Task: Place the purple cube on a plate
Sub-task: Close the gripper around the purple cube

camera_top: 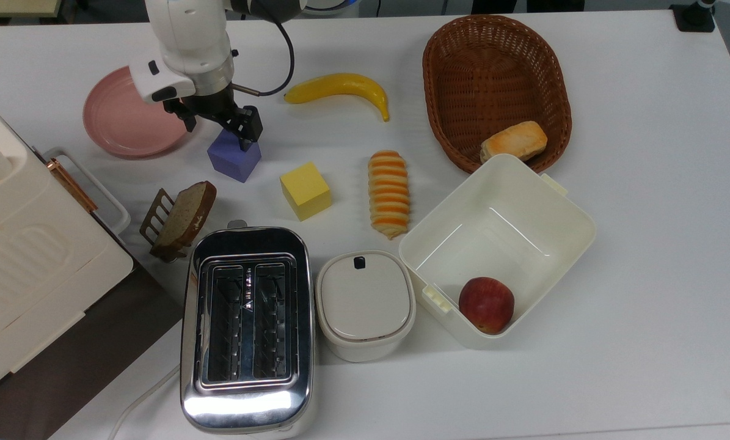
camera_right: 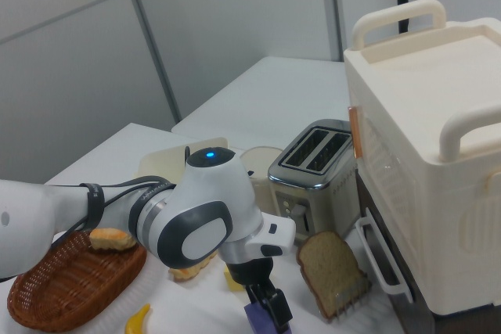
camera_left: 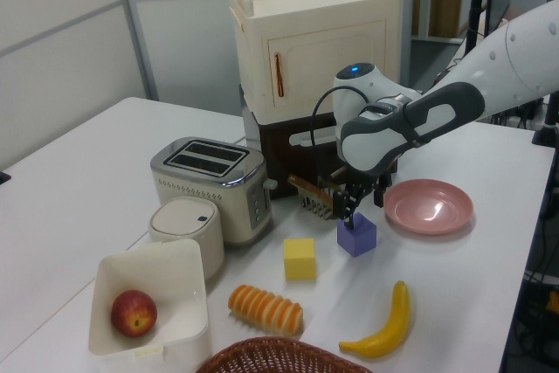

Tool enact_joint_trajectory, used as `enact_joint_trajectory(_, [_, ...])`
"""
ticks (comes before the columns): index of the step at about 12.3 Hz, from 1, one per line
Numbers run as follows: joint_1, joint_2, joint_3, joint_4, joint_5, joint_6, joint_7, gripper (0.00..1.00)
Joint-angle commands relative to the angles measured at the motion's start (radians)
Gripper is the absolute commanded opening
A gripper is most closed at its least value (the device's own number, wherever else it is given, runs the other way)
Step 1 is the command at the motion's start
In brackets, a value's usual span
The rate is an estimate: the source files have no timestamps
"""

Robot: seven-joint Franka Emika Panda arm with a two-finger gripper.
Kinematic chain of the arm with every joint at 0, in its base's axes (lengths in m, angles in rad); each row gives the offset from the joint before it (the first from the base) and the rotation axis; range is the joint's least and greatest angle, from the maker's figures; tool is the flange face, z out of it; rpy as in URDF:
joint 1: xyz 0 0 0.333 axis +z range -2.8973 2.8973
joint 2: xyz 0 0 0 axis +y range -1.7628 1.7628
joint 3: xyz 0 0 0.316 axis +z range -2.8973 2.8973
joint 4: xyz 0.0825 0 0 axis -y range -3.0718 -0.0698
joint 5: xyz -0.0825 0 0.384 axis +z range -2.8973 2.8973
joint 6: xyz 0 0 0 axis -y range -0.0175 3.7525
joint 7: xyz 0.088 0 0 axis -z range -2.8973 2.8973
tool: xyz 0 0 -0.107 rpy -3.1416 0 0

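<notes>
The purple cube (camera_top: 233, 159) rests on the white table just right of the pink plate (camera_top: 122, 120) in the top view. My gripper (camera_top: 218, 129) is open and low over the cube's far side. One finger (camera_top: 246, 132) is at the cube's upper right edge and the other is toward the plate. In the left view the gripper (camera_left: 360, 207) hangs directly above the cube (camera_left: 356, 236), with the plate (camera_left: 429, 207) to its right. In the right view a finger (camera_right: 275, 307) overlaps the cube (camera_right: 255, 322) at the bottom edge.
A yellow cube (camera_top: 305, 190), a banana (camera_top: 338, 88) and a striped pastry (camera_top: 389, 193) lie to the top view's right of the cube. A toast slice in a rack (camera_top: 180, 218) and a toaster (camera_top: 247, 327) sit below. Further right are a wicker basket (camera_top: 496, 73) and a white box (camera_top: 498, 247).
</notes>
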Motion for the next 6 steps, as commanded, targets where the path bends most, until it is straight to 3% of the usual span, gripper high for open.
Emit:
enact_joint_trajectory(1, [0.013, -0.011, -0.001, -0.016, 0.002, 0.036, 0.023, 1.00])
enact_joint_trajectory(6, [0.019, 0.005, 0.013, -0.014, 0.003, 0.050, 0.023, 1.00])
